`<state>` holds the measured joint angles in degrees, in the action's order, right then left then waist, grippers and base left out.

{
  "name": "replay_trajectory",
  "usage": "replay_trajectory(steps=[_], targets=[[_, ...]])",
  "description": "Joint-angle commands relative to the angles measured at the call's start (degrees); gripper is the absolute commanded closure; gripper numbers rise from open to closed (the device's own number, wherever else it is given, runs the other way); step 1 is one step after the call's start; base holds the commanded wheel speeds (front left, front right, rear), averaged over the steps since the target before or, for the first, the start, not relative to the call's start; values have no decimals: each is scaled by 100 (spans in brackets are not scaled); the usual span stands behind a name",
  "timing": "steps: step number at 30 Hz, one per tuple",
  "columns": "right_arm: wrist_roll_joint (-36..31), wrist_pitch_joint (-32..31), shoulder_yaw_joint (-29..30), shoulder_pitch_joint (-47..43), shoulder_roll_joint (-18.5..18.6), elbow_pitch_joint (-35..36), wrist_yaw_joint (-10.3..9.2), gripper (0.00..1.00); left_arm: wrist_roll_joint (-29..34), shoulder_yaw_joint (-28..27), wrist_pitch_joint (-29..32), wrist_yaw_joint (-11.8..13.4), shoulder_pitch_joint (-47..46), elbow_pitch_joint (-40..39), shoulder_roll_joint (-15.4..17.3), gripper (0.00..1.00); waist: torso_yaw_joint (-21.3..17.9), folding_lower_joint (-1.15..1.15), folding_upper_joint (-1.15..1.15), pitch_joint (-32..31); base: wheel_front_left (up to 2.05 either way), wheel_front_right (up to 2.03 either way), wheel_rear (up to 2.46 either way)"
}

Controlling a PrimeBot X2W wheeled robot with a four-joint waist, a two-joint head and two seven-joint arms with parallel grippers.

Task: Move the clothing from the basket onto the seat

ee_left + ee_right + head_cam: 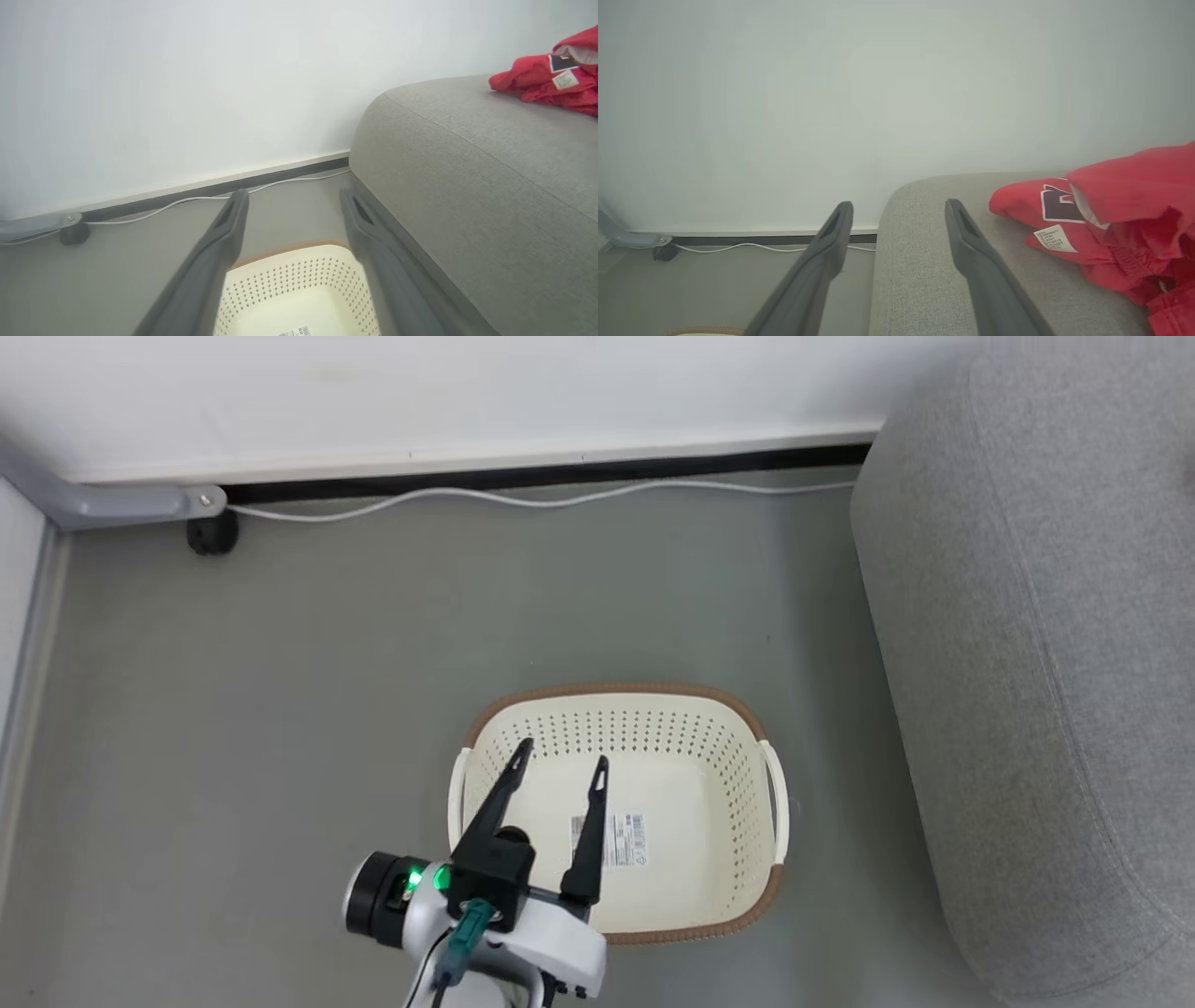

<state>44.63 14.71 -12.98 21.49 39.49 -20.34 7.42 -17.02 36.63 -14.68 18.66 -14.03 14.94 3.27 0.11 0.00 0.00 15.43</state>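
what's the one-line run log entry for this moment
basket: empty | clothing: on seat | left gripper: open over basket | right gripper: open, pointing at seat edge

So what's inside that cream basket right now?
A label sticker lies on the bare floor of the basket; no clothes in sight there. The left claw, open over it, covers a strip of floor. The red clothing lies on the sofa.
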Motion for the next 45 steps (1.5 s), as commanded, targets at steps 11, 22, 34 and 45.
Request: replay_trajectory(steps=[11,22,34,45], targets=[[-484,29,53,-592,-517,191,7,0,365,-1483,-32,-553,745,-385,51,0,286,0,0,-723,0,0,0],[-1240,29,414,-1242,-1394,418,7,0,504,-2571,-32,-1023,1295,-500,-4,0,299,0,0,-1213,0,0,0],[-1850,29,813,-1881,-2166,616,7,0,549,-3203,-32,-1224,1703,-529,-36,0,206,0,0,-1469,0,0,0],[-2050,29,456,-1979,-2225,369,7,0,338,-3175,-32,-1281,1920,-535,-38,0,196,0,0,-1553,0,0,0]])
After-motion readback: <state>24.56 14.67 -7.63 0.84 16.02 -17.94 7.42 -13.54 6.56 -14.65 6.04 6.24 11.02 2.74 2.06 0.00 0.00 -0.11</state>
